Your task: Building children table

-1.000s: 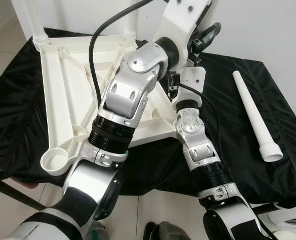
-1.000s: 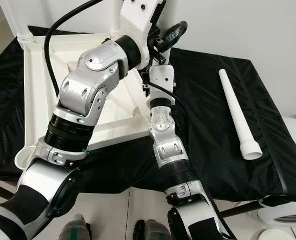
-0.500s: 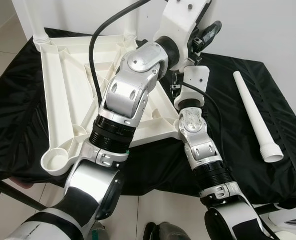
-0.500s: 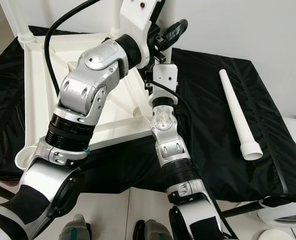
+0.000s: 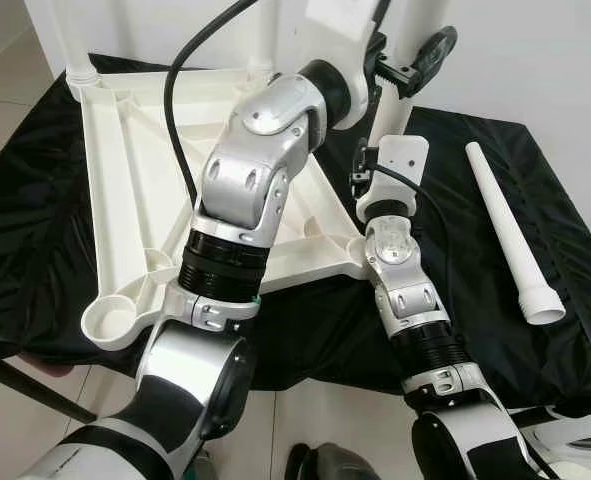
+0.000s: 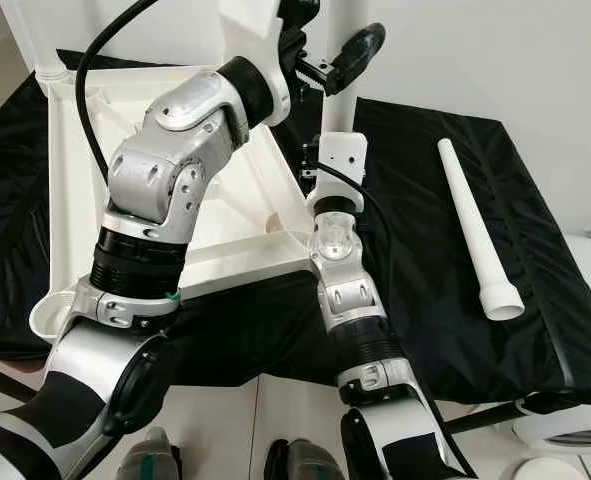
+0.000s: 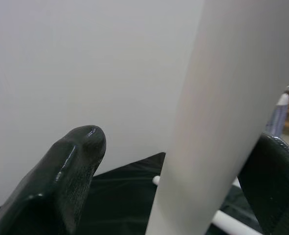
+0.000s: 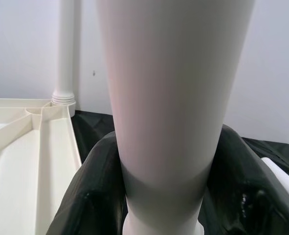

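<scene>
right pincer (image 8: 159, 196), glossy black and rounded, is clamped low on a smooth white tapered leg (image 6: 341, 70) standing upright at the near right corner of the ribbed cream plastic tabletop (image 5: 125, 190), which lies underside-up on the bench's crinkled black cloth (image 5: 455, 200). left pincer (image 7: 178, 176) is open around the same leg higher up, one finger (image 7: 71, 166) standing apart from it, the other touching. a second tapered leg (image 5: 510, 235) lies flat on the cloth, well apart to the right.

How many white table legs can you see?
4. The far-left leg and far-right leg stand in sockets, the held leg is upright, and the loose leg lies on the black cloth.
</scene>
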You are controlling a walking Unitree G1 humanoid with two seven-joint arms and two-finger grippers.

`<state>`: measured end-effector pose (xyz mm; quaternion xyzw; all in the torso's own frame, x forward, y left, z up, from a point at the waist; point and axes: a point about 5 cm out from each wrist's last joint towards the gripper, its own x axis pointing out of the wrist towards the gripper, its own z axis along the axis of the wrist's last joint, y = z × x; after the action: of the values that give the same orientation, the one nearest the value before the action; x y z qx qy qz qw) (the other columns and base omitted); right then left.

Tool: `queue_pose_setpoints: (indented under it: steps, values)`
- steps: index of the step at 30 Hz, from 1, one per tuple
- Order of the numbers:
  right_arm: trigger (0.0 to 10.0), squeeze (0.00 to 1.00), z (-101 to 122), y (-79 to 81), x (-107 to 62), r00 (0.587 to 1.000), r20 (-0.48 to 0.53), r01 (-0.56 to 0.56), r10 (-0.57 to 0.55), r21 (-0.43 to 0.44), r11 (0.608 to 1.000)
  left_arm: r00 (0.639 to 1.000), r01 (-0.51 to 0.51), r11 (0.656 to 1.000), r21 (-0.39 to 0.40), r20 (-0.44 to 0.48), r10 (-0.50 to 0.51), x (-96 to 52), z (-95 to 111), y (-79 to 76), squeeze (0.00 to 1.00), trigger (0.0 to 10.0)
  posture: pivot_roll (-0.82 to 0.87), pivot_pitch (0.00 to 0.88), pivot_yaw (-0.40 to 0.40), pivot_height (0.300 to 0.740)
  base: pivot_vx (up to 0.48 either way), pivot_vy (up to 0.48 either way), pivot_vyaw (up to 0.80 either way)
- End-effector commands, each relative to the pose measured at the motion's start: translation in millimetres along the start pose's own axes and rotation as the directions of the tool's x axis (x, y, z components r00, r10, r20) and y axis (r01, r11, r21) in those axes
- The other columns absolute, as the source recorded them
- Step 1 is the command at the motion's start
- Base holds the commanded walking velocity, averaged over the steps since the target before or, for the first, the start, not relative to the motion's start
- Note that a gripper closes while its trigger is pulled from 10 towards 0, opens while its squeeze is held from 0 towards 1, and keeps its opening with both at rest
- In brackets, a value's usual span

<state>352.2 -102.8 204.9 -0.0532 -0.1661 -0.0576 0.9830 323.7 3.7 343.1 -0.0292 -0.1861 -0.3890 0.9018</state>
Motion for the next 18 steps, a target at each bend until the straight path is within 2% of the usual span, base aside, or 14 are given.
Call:
queue_pose_setpoints:
  steps: [1,3,5,6,8,11,14,17,18]
  values:
    - [10.0,0.0,-2,-18.0,4.4,0.999,-0.018,0.048,-0.048,0.005,0.999,0.985,-0.17,0.984,-0.054,0.02,0.172,-9.6,1,14.3,0.0,10.0,0.11,0.012,-0.132,0.74,0.0,0.0,0.0]
    - [10.0,0.0,-2,-18.0,4.4,0.999,-0.018,0.048,-0.048,0.005,0.999,0.985,-0.17,0.984,-0.054,0.02,0.172,-9.6,1,14.3,0.0,10.0,0.11,0.012,-0.132,0.74,0.0,0.0,0.0]
    - [10.0,0.0,-3,-30.5,5.8,0.998,-0.025,0.062,-0.062,0.011,0.998,0.983,-0.181,0.981,-0.067,0.012,0.182,-18.9,-4,19.2,0.0,10.0,0.1,0.009,-0.132,0.74,0.0,0.0,0.0]
    - [10.0,0.0,-3,-30.5,5.8,0.998,-0.025,0.062,-0.062,0.011,0.998,0.983,-0.181,0.981,-0.067,0.012,0.182,-18.9,-4,19.2,0.0,10.0,0.1,0.009,-0.132,0.74,0.0,0.0,0.0]
    - [10.0,0.0,-4,-40.1,5.9,0.997,-0.033,0.071,-0.071,0.024,0.997,0.981,-0.192,0.979,-0.065,-0.017,0.192,-27.7,-13,22.2,0.0,10.0,0.1,0.008,-0.132,0.74,0.0,0.0,0.0]
    - [10.0,0.0,-1,-49.2,5.7,0.997,-0.016,0.079,-0.079,-0.006,0.997,0.977,-0.202,0.979,-0.038,-0.069,0.199,-39.6,-27,24.7,0.0,10.0,0.1,0.014,-0.128,0.74,0.0,0.0,0.0]
    - [10.0,0.0,-1,-53.3,5.4,0.996,-0.014,0.084,-0.085,-0.014,0.996,0.972,-0.213,0.977,-0.023,-0.104,0.21,-47.2,-36,26.9,0.0,10.0,0.09,0.016,-0.127,0.74,0.0,0.0,0.0]
    - [10.0,0.0,-3,-58.6,5.0,0.996,-0.024,0.09,-0.09,-0.02,0.996,0.961,-0.23,0.973,-0.014,-0.164,0.224,-60.7,-51,29.6,0.0,10.0,0.09,0.022,-0.126,0.74,0.0,0.0,0.0]
    - [10.0,0.0,-3,-58.6,5.0,0.996,-0.024,0.09,-0.09,-0.02,0.996,0.961,-0.23,0.973,-0.014,-0.164,0.224,-60.7,-51,29.6,0.0,10.0,0.09,0.022,-0.126,0.74,0.0,0.0,0.0]
